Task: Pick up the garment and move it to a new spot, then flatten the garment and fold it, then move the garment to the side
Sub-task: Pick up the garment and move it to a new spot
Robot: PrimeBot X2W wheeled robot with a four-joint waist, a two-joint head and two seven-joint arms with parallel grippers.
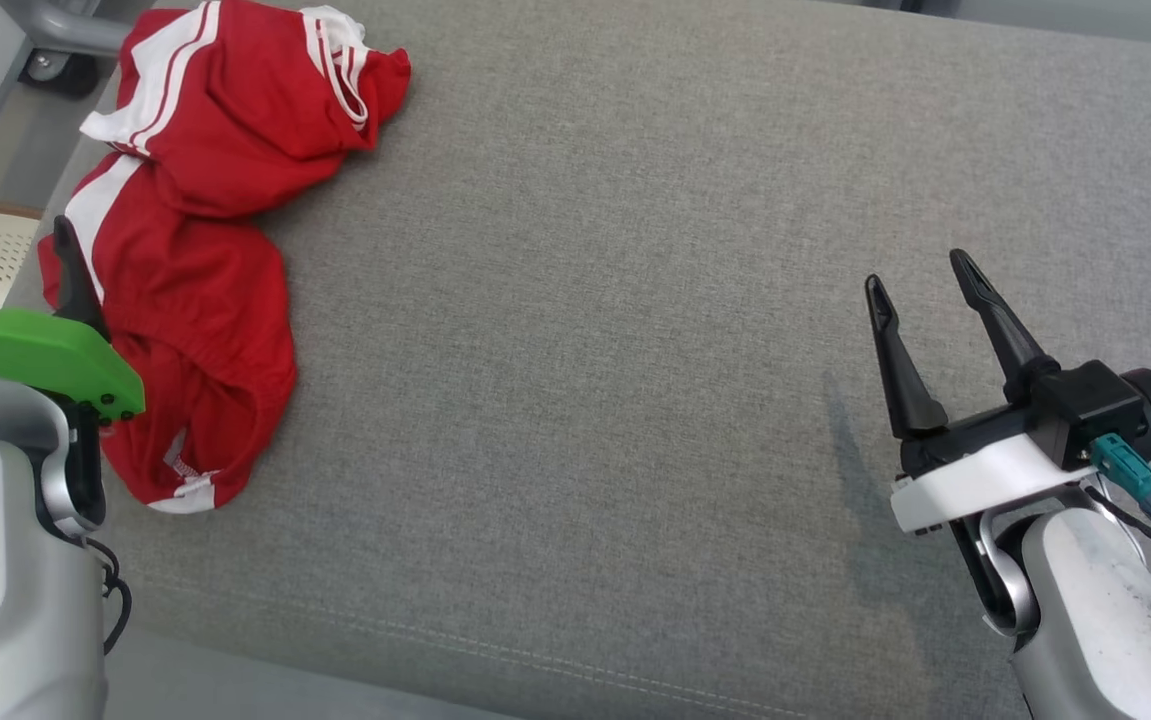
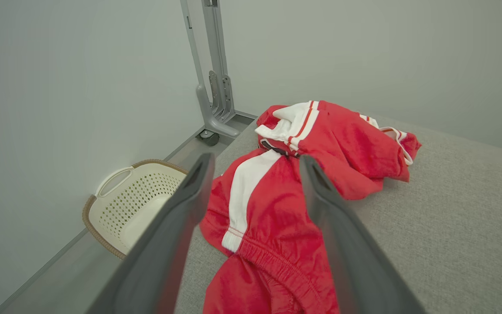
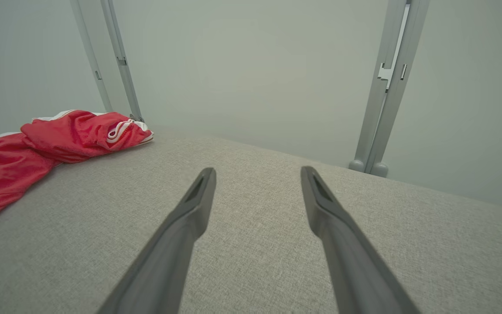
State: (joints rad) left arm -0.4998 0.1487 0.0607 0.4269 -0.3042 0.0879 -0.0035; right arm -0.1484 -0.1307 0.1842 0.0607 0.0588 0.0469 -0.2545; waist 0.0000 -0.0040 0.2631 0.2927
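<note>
The crumpled red-and-white sports garment (image 1: pixel 195 250) lies in the far-left corner of the grey upholstered platform (image 1: pixel 635 300), trailing down its left edge. The left end effector (image 1: pixel 15 250) hovers above the near part with its fingers spread wide and empty. The right end effector (image 1: pixel 920 275), equally wide and empty, sits well apart near the right edge. A shallow pinch could catch a single layer, and the cloth might then slide over the left edge towards the laundry basket (image 2: pixel 133 196).

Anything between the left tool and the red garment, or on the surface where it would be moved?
Nothing visible. The open left tool hangs at the edge of the garment, no object between. The grey surface beside it holds nothing; the open right tool sits far to the right.
</note>
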